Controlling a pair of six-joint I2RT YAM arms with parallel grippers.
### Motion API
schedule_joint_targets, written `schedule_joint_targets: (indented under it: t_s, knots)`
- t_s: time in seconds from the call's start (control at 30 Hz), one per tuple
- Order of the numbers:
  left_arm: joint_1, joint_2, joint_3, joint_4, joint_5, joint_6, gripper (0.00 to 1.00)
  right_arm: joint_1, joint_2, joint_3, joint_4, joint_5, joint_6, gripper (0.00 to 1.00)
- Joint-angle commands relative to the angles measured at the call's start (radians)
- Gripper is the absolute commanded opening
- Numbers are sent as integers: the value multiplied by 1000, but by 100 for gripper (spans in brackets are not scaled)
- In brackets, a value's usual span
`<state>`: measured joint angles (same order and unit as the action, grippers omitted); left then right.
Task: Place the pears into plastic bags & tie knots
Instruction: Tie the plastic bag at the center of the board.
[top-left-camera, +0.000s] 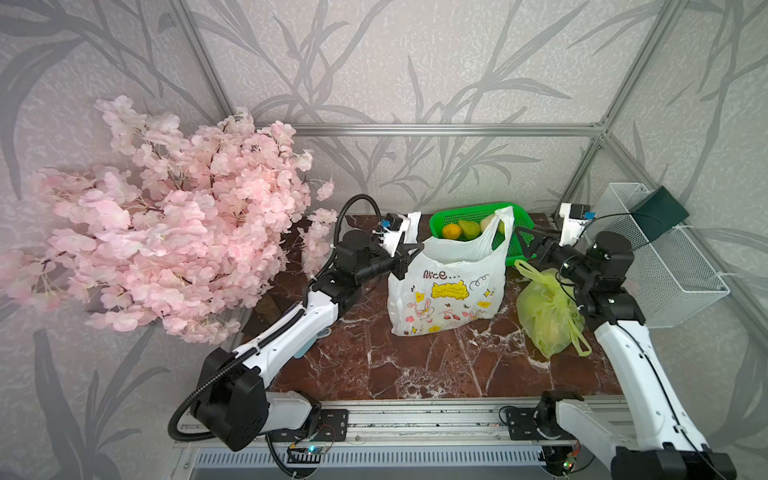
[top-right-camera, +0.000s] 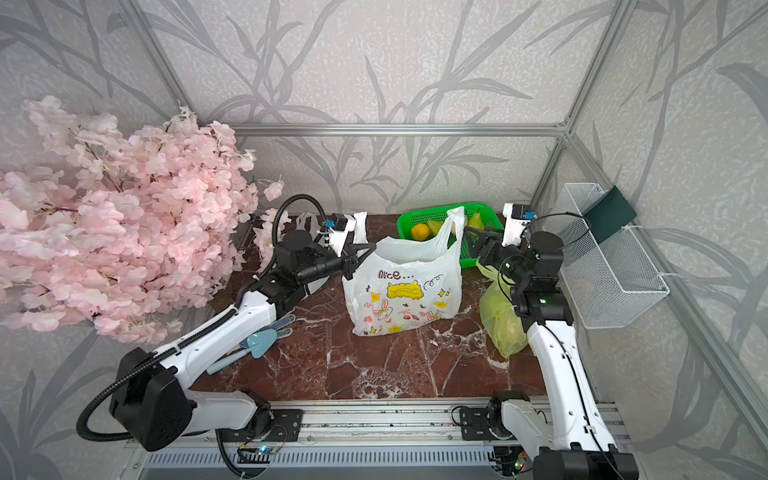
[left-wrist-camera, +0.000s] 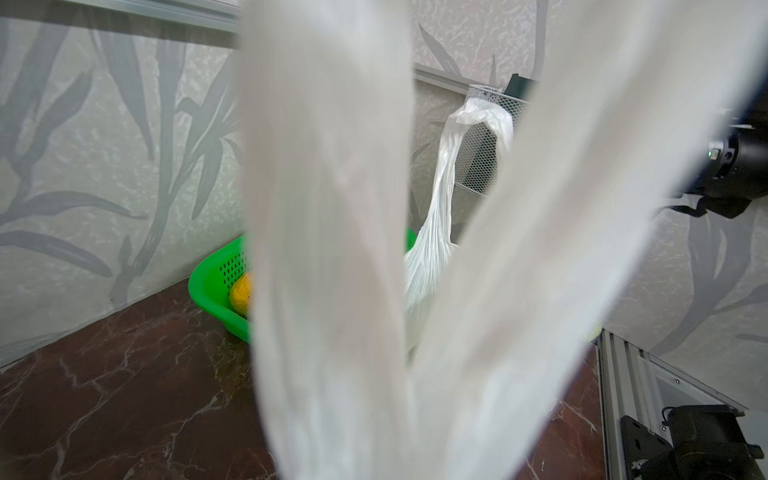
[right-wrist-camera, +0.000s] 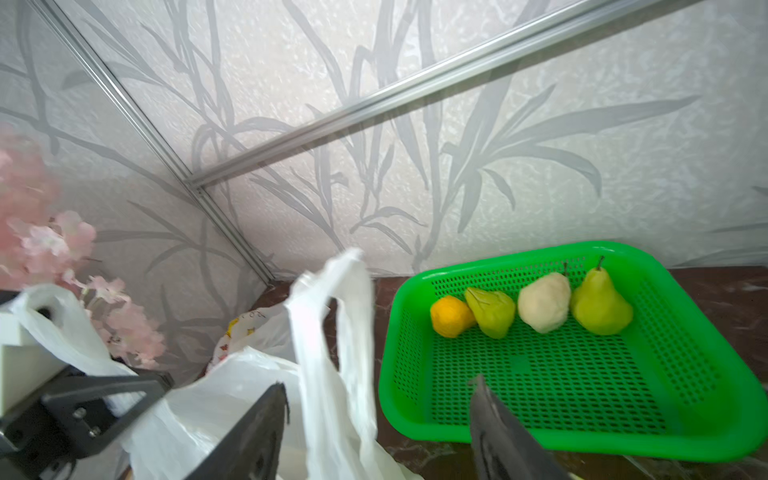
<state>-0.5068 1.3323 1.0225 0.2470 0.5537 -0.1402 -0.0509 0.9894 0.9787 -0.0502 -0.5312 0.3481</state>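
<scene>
A white plastic bag with cartoon prints stands open at the table's middle. My left gripper is shut on its left handle, which fills the left wrist view and hides the fingers. My right gripper stands open at the bag's right side; the right handle rises loose between its fingers. Three pears lie in the green basket: a green one, a cream one and a green one on its side. A yellow-green bag lies bunched under my right arm.
An orange fruit lies beside the pears. Another printed white bag lies behind the left arm. A pink blossom branch overhangs the left side. A white wire basket hangs on the right wall. A blue tool lies under the left arm.
</scene>
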Motion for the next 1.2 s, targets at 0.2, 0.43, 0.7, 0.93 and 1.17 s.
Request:
schedule_joint_targets:
  t_s: [0.2,0.43,0.7,0.93,1.17]
  knots:
    - [29,-13,54,-42,67,-33,0,10,19,-197,226,-161,32,88]
    - [32,-13,47,-37,80,-44,0,77,172,-205,429,-182,21,91]
    - [35,-24,41,-52,110,-50,0,110,404,-138,650,-233,42,83]
    - [41,-13,42,-64,129,-61,0,184,476,-115,750,-186,59,64]
    - [44,-5,47,-82,137,-68,0,186,493,-119,842,-178,112,37]
